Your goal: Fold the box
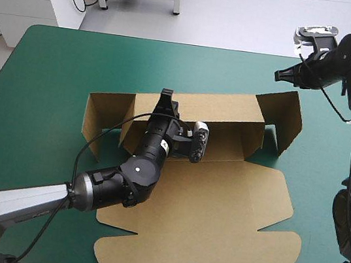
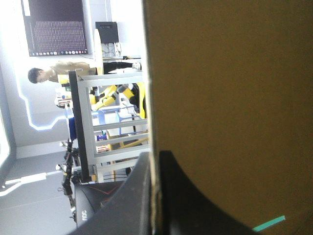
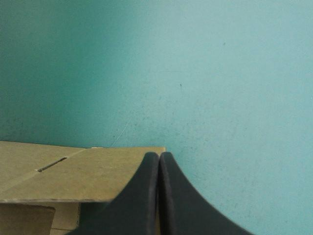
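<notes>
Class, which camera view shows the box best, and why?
The high view: the whole box shows, back wall raised, lid flat. The left wrist view shows only one brown panel close up; the right wrist view, one corner.

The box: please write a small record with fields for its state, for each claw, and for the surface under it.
thing: box, brown board
state: far wall raised, lid flat toward the table's near edge
gripping: left claw, shut on the far wall's top edge
idle: right claw, shut, empty, held above the cover near the box's far right corner
surface: teal-green cover
</notes>
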`<action>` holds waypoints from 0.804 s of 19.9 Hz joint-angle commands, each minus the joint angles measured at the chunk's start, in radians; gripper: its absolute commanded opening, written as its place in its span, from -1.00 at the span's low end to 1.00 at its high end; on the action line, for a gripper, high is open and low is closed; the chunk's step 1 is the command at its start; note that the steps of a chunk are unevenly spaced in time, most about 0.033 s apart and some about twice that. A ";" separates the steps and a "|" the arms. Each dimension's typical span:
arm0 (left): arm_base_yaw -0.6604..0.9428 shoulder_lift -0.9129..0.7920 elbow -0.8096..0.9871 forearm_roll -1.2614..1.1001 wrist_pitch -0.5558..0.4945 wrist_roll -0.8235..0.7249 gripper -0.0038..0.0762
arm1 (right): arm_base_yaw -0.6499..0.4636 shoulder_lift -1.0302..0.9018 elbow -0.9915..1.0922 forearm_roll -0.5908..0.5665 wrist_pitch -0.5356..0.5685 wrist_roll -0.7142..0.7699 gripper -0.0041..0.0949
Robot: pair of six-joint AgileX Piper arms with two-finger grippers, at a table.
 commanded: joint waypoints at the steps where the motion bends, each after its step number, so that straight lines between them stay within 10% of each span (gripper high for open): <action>1: 0.016 -0.035 -0.018 0.150 -0.054 -0.035 -0.92 | -0.009 -0.054 -0.031 0.009 -0.021 -0.002 -0.96; 10: 0.068 0.069 -0.021 0.266 0.006 -0.125 -0.92 | -0.012 -0.022 -0.031 0.012 -0.040 -0.037 -0.96; 16: 0.068 0.071 -0.021 0.266 0.021 -0.125 -0.92 | -0.123 0.053 -0.042 0.300 -0.004 -0.083 -0.96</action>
